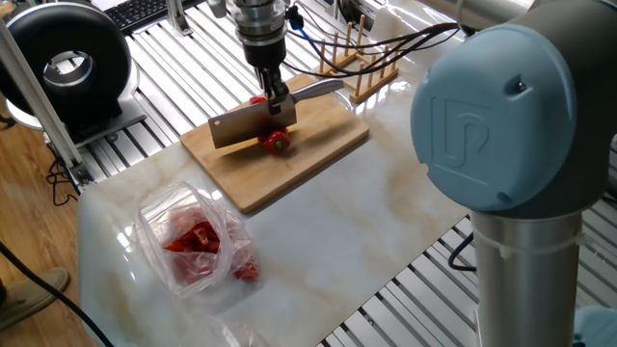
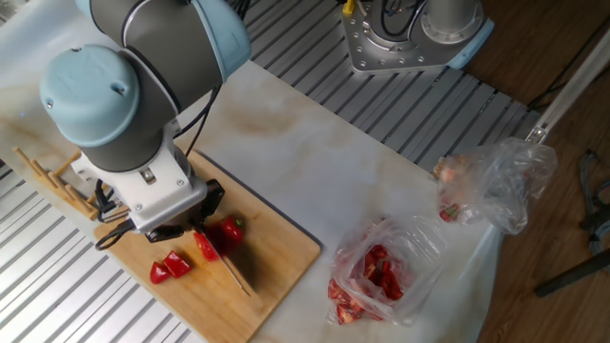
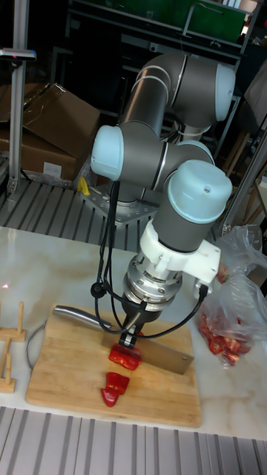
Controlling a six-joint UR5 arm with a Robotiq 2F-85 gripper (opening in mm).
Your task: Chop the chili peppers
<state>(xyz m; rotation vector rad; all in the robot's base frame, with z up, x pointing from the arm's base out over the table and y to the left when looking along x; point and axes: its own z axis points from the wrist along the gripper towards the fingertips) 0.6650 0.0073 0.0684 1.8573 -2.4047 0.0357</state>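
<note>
A glossy red chili pepper point(image 1: 278, 143) point(image 2: 227, 231) point(image 3: 124, 358) lies on the wooden cutting board point(image 1: 318, 145) point(image 2: 281, 276) point(image 3: 67, 371). Cut red pieces point(image 2: 168, 266) point(image 3: 113, 387) lie beside it. My gripper point(image 1: 275, 97) point(image 3: 130, 340) is shut on the spine of a cleaver point(image 1: 246, 126) point(image 2: 234, 274) point(image 3: 167, 358). The blade stands on edge across the chili, down at the board. In the other fixed view the arm's wrist hides the gripper.
A clear plastic bag point(image 1: 193, 241) point(image 2: 381, 276) point(image 3: 226, 319) with red pieces lies on the marble table point(image 1: 337, 231). A second crumpled bag point(image 2: 496, 186) sits at the table's far end. A wooden rack point(image 1: 359, 60) point(image 2: 48, 181) point(image 3: 9, 349) stands next to the board.
</note>
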